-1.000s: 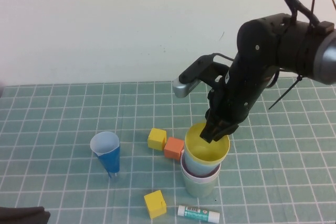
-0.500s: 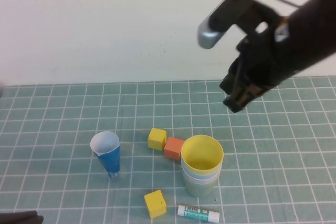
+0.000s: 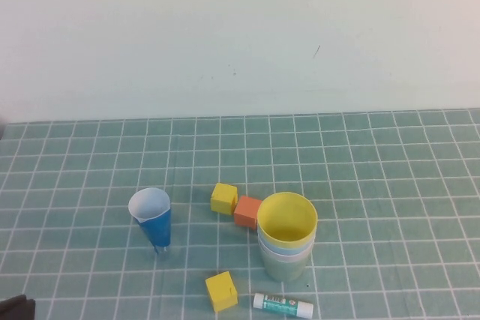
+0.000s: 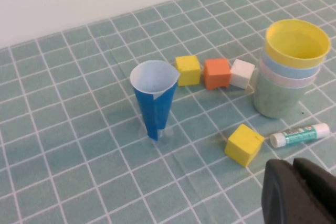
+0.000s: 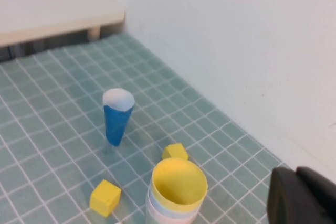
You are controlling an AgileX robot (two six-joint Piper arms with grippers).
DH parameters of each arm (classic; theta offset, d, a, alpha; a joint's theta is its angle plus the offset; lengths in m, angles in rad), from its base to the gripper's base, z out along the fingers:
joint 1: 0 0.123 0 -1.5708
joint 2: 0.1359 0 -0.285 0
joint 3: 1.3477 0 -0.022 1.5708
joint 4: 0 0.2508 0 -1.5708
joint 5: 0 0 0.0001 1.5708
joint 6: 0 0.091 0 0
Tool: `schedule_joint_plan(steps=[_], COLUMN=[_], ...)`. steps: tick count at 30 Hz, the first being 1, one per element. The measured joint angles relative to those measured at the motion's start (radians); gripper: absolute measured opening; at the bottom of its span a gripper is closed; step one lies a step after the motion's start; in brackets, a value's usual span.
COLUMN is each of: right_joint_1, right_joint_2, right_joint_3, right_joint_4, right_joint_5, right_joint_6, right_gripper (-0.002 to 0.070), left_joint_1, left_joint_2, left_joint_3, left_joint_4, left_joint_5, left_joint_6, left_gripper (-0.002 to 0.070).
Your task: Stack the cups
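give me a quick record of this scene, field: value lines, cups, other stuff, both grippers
cups: four nested in one upright stack, yellow cup on top, then light blue, pink, pale green at the bottom
stack state: looks complete, nothing touching it
blue cone cup: stands apart on the stack's left
cubes: yellow cube and orange cube beside the stack, white cube by them, another yellow cube nearer the robot
glue stick: lying by the stack's base
left gripper: shut, parked, empty
right gripper: shut, raised clear of the stack, empty
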Motion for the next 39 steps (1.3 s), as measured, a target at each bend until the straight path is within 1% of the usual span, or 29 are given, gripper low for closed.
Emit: schedule_joint_plan(steps=[4, 9, 25, 29, 32, 35, 38, 39], right_joint_1=[0.000, 0.002, 0.002, 0.002, 0.002, 0.002, -0.016, -0.043], right_joint_2=[-0.178, -0.285, -0.289, -0.289, -0.289, -0.289, -0.299, -0.315], right_joint_3=[0.107, 0.158, 0.165, 0.165, 0.166, 0.200, 0.274, 0.308], right_joint_4=[-0.002, -0.006, -0.010, -0.072, -0.151, -0.210, -0.221, -0.207], right_joint_5=[-0.006, 0.004, 0.141, 0.216, 0.262, 0.225, 0.127, 0.067], right_joint_6=[0.055, 0.077, 0.080, 0.085, 0.123, 0.144, 0.154, 0.154], right_gripper=[-0.0001, -0.0001, -0.0001, -0.0001, -0.0001, -0.0002, -0.0002, -0.0002], left_joint_1=[0.000, 0.000, 0.000, 0.000, 0.000, 0.000, 0.000, 0.000], left_joint_2=[0.000, 0.000, 0.000, 0.000, 0.000, 0.000, 0.000, 0.000], left_joint_3=[0.004, 0.004, 0.004, 0.004, 0.004, 0.004, 0.004, 0.005], left_joint_4=[0.018, 0.020, 0.022, 0.022, 0.022, 0.022, 0.022, 0.022], left_joint_5=[-0.011, -0.014, -0.018, -0.018, -0.018, -0.019, -0.019, -0.015], left_joint_6=[-0.006, -0.010, -0.012, -0.012, -0.012, -0.012, -0.012, -0.012], left_gripper=[-0.0001, -0.0001, -0.0001, -0.0001, -0.0001, -0.0001, -0.0001, -0.0001])
